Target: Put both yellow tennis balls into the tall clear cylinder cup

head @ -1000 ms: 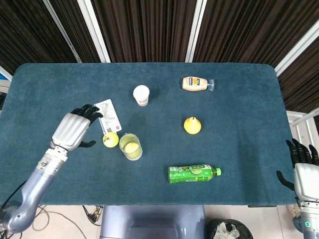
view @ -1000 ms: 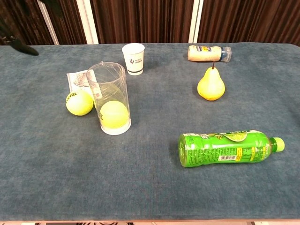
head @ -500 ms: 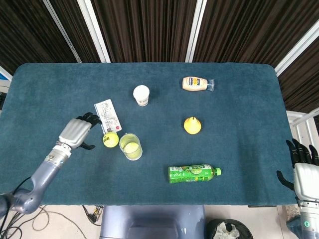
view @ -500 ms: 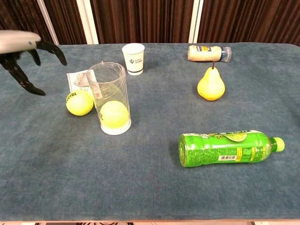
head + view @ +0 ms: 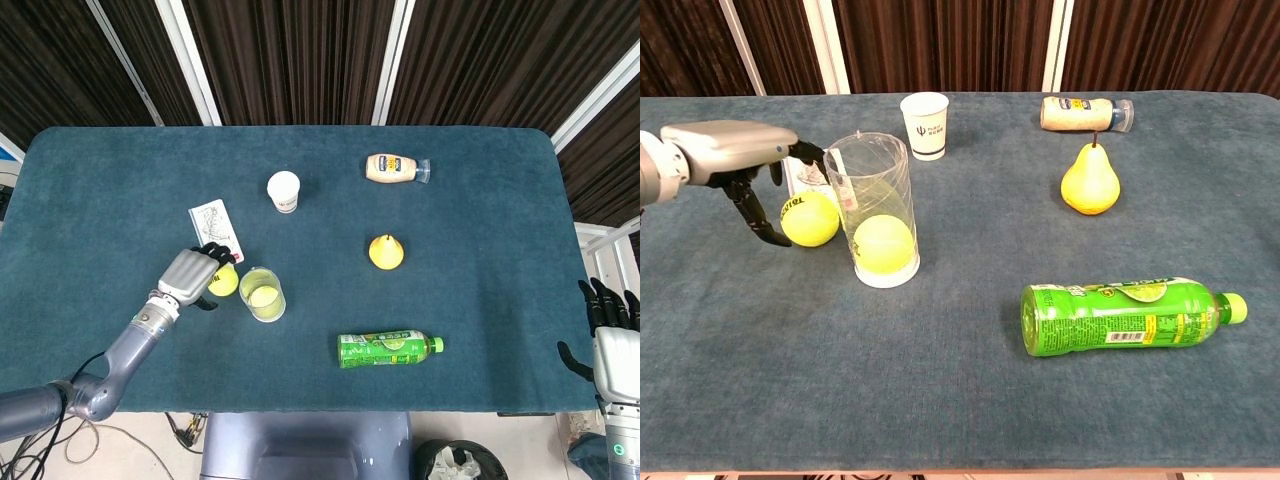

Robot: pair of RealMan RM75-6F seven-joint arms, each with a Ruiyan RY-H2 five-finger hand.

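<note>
One yellow tennis ball [image 5: 225,281] [image 5: 809,219] lies on the blue table just left of the tall clear cup [image 5: 262,294] [image 5: 872,208]. A second ball [image 5: 884,245] rests at the bottom of that upright cup. My left hand [image 5: 193,276] [image 5: 732,152] reaches to the loose ball from the left, its fingers arched over the ball's top and the thumb low at its left side. The fingers are apart and the ball sits on the table; whether they touch it is unclear. My right hand [image 5: 611,333] hangs with spread fingers and nothing in it beyond the table's right edge, seen in the head view only.
A printed card [image 5: 213,223] [image 5: 803,171] lies behind the loose ball. A white paper cup [image 5: 284,191] [image 5: 926,125] stands further back. A pear [image 5: 386,252] [image 5: 1090,182], a lying mayonnaise bottle [image 5: 397,168] [image 5: 1085,113] and a lying green bottle [image 5: 388,349] [image 5: 1125,316] occupy the right half.
My left hand has dropped from above to around the loose tennis ball. The balls, the cup and my right hand have stayed where they were.
</note>
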